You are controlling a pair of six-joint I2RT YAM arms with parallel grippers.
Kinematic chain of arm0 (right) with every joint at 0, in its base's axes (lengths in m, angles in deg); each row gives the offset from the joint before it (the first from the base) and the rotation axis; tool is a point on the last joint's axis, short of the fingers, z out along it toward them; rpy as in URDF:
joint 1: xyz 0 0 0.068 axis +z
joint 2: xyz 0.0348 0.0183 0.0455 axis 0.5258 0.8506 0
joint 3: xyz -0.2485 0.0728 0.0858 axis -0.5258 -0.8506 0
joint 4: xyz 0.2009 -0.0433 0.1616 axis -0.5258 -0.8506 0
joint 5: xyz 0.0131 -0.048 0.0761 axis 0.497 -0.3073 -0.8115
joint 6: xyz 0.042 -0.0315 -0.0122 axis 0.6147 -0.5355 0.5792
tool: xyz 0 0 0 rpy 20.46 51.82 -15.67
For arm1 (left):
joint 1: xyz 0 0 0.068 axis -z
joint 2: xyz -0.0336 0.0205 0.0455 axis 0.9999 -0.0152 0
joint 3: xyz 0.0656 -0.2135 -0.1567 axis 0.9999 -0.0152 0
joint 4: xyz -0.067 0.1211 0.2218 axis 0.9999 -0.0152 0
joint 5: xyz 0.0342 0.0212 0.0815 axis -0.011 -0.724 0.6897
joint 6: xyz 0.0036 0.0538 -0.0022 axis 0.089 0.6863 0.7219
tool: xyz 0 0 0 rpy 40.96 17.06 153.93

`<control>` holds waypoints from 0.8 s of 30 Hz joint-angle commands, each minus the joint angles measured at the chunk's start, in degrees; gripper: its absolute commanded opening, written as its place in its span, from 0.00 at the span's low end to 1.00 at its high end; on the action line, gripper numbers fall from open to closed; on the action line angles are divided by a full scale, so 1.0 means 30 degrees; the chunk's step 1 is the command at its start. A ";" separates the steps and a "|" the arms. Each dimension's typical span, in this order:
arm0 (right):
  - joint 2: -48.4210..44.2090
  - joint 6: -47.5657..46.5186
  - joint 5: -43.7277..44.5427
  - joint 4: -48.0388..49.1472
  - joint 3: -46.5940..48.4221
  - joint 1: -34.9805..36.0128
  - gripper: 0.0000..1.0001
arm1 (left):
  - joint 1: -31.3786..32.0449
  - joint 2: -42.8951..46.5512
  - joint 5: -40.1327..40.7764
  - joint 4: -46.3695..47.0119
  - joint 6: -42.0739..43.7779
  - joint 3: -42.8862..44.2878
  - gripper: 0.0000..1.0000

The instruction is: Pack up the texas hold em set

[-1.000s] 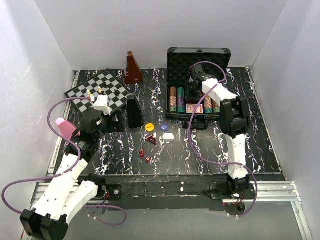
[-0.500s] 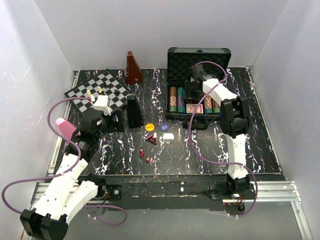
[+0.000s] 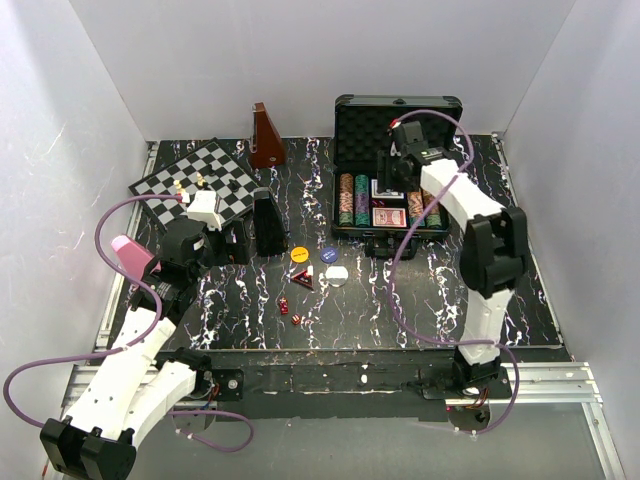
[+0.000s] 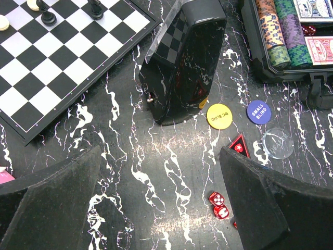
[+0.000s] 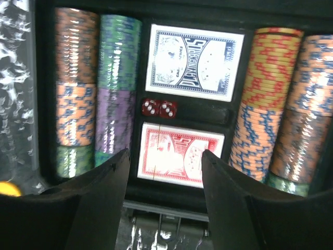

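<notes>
Upper right of the overhead view: black case (image 3: 355,125) on the bench (image 3: 520,260), lid up. Inside, from the right wrist: chip rows (image 5: 77,88) at both sides, blue deck (image 5: 195,61) at top centre, red deck (image 5: 179,153) below it, red dice (image 5: 159,108) between the two. Right pincer (image 5: 164,156) spread above the red deck, pinching nothing. Left pincer (image 4: 160,156) spread wide, empty, low in its own view. Yellow button (image 4: 218,115), blue button (image 4: 258,111), clear button (image 4: 277,143) and loose dice (image 4: 217,204) on the bench around and just left of centre, outside the case.

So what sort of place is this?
Likely a robot test cell: plain white walls box in a black marbled table, a left arm and right arm are bolted at its near edge, and a poker case lies open.
</notes>
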 commanded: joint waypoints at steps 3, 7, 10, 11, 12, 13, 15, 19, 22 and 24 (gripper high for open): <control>-0.5346 -0.0045 0.0228 0.1154 -0.2893 0.1205 0.61 | 0.0044 0.0065 0.0524 0.0155 -0.0006 0.0249 0.98; -0.7457 0.0247 0.0548 0.1331 -0.5414 0.3605 0.58 | 0.0015 -0.0549 0.1111 -0.0254 -0.0240 0.0483 0.98; -0.8191 0.1152 0.0403 0.0980 -0.6734 0.5918 0.54 | -0.0014 -0.0756 0.1375 -0.0402 -0.0241 0.0543 0.98; -0.8252 0.1446 0.0286 0.0979 -0.7115 0.6796 0.53 | -0.0014 -0.0727 0.1376 -0.0373 -0.0270 0.0571 0.98; -0.8252 0.1855 0.0227 0.0892 -0.7350 0.7501 0.52 | -0.0014 -0.0669 0.1376 -0.0373 -0.0270 0.0543 0.98; -0.8165 0.2294 0.0081 0.0920 -0.7585 0.8320 0.52 | 0.0015 -0.0668 0.1376 -0.0373 -0.0270 0.0513 0.98; -0.7815 0.3231 -0.0095 0.0804 -0.7792 0.9699 0.51 | -0.0014 -0.0639 0.1434 -0.0373 -0.0241 0.0513 0.98; -0.6412 0.4406 -0.0156 0.1446 -0.7969 1.2335 0.50 | -0.0014 -0.0639 0.1581 -0.0402 -0.0270 0.0513 0.98; -0.4888 0.4847 0.0137 0.0835 -0.7063 1.3774 0.48 | -0.0014 -0.0639 0.1639 -0.0402 -0.0270 0.0513 0.98; -0.4212 0.4935 0.0314 0.0715 -0.6535 1.4507 0.48 | -0.0014 -0.0668 0.1639 -0.0460 -0.0270 0.0513 0.98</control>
